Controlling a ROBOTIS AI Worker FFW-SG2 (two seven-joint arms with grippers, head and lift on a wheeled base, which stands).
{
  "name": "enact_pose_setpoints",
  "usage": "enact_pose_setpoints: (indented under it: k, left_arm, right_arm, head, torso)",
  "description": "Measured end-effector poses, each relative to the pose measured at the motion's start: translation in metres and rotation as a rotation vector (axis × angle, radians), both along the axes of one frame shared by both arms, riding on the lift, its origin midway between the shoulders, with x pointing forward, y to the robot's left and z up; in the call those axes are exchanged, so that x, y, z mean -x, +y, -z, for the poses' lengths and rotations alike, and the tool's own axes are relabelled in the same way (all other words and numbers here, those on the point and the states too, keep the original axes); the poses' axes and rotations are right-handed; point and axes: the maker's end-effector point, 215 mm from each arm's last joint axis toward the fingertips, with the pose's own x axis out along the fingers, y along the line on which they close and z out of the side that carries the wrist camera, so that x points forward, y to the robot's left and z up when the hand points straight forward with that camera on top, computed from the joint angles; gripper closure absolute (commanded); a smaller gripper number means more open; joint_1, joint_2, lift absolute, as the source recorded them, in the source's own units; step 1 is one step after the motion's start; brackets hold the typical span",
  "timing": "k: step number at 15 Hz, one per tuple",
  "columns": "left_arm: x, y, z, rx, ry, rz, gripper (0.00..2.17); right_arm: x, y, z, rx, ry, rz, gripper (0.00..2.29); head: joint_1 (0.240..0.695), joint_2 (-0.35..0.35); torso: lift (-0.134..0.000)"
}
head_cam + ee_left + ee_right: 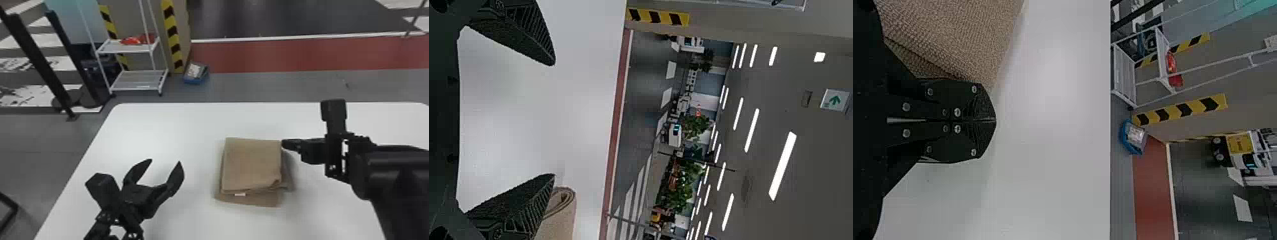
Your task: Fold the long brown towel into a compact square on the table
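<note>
Plainly seeing hard black against soft brown

Seeing the left gripper [166, 161] gaping empty, the right gripper [284, 144] pinched closed by the far right corner of the brown towel [250, 166], lying in squarish layers on the smooth white table [175, 121]. Catching a small white label [240, 194] in the head view, pebbly weave in the right wrist view; glimpsing leafy plants [681, 185] and long ceiling lights [783, 166] in the left wrist view.

White table [178, 127] with a rounded far left corner. On it lies the brown towel [252, 166], folded into a layered, roughly square stack, apart from the far and left edges, lower layers jutting out on its near side.
</note>
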Motion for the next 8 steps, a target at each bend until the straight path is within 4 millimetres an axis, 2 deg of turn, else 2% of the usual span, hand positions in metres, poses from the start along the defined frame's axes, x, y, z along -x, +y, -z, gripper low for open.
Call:
enact_pose_setpoints:
  k: [1,2,3,4,5,8]
  left_arm:
    - [0.000,0.002,-0.002,-0.001,-0.003,0.000,0.08]
    - [-0.001,0.002,-0.004,0.000,-0.007,0.001,0.08]
    - [-0.001,0.002,-0.006,0.000,-0.010,0.002,0.08]
    - [0.000,0.001,-0.008,0.000,-0.011,0.004,0.08]
    - [0.001,-0.001,-0.010,-0.001,-0.012,0.007,0.08]
    - [0.006,-0.004,-0.014,-0.006,-0.011,0.008,0.08]
  right_arm:
    - [0.006,-0.011,-0.009,0.003,-0.032,0.028,1.72]
    - [0.017,-0.023,-0.020,0.016,-0.073,0.063,1.26]
    - [0.031,-0.030,-0.032,0.029,-0.118,0.087,0.50]
    - [0.049,-0.035,-0.049,0.039,-0.181,0.103,0.14]
    - [0.067,-0.038,-0.061,0.046,-0.239,0.115,0.06]
    - [0.120,-0.052,-0.094,0.087,-0.442,0.212,0.07]
  head:
    - [0.695,0.108]
    - [0.695,0.100]
    - [0.695,0.092]
    - [0.695,0.087]
    - [0.695,0.080]
    - [0.695,0.067]
  torso:
    - [-0.124]
    - [-0.124]
    - [-0.124]
    - [-0.124]
    - [-0.124]
    - [-0.124]
